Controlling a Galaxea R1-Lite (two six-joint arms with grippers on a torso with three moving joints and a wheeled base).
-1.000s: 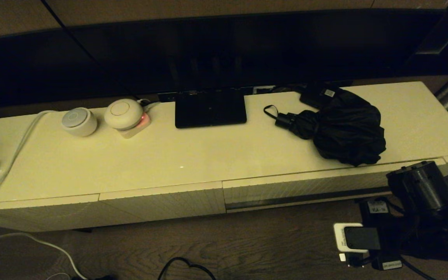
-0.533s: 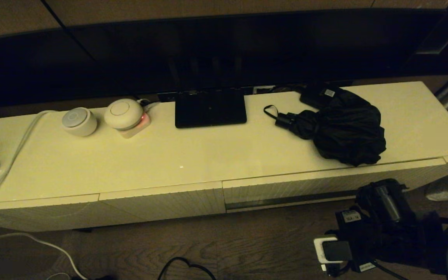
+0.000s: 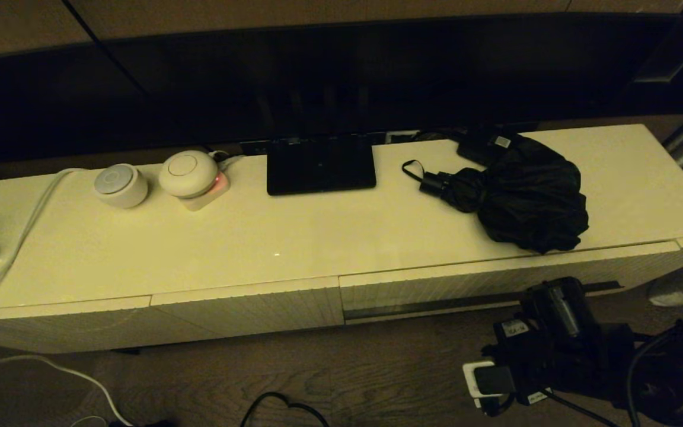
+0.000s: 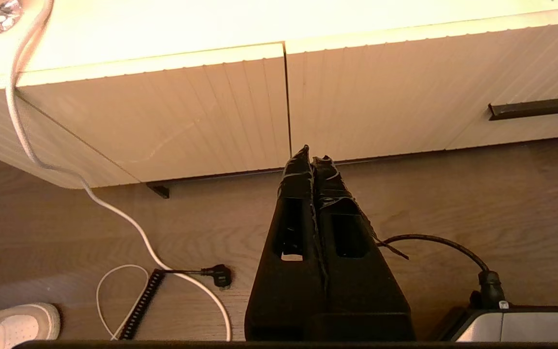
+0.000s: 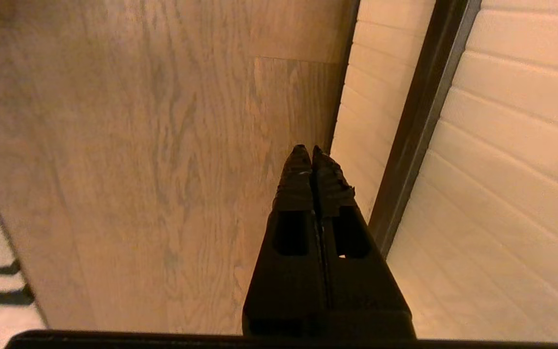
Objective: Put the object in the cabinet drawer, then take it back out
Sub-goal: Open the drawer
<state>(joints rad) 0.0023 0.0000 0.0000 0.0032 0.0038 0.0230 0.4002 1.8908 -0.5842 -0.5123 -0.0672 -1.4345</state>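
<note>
**Rt claw low at drawer front, umbrella up on cabinet top**

Rt gripper (image 5: 312, 151) sits down in front of the cabinet, below the top's edge; fingers pressed together w/ nothing between them; tips aimed along the wood floor (image 5: 138, 145), just beside the drawer's (image 3: 466, 284) ribbed front. The long dark slot (image 5: 419, 126) runs close alongside the tips, not touching as far as the wrist view shows. In the head view the rt arm's black body (image 3: 555, 332) is low at the drawer's rt part, partly covering the slot there; drawer looks closed, front flush w/ the fronts next to it.

Umbrella (image 3: 525, 198) lies on the cabinet top (image 3: 318, 237), above and beyond the rt gripper, well apart from it; bunchy fabric reaches the top's front edge, over the drawer; short handle (image 3: 433, 182) and thin wrist loop (image 3: 411, 169) point away toward the robot's left. Small black box w/ white label (image 3: 490, 145) sits behind the fabric, touching or partly under it; can't tell which. Flat black stand (image 3: 321, 166) is further left.

Left gripper (image 4: 312, 157) is parked low over the floor, fingers also pressed together, empty; facing the narrower ribbed fronts (image 4: 187, 121); white cable (image 4: 114, 213) trails on the floor off to its side.
</note>
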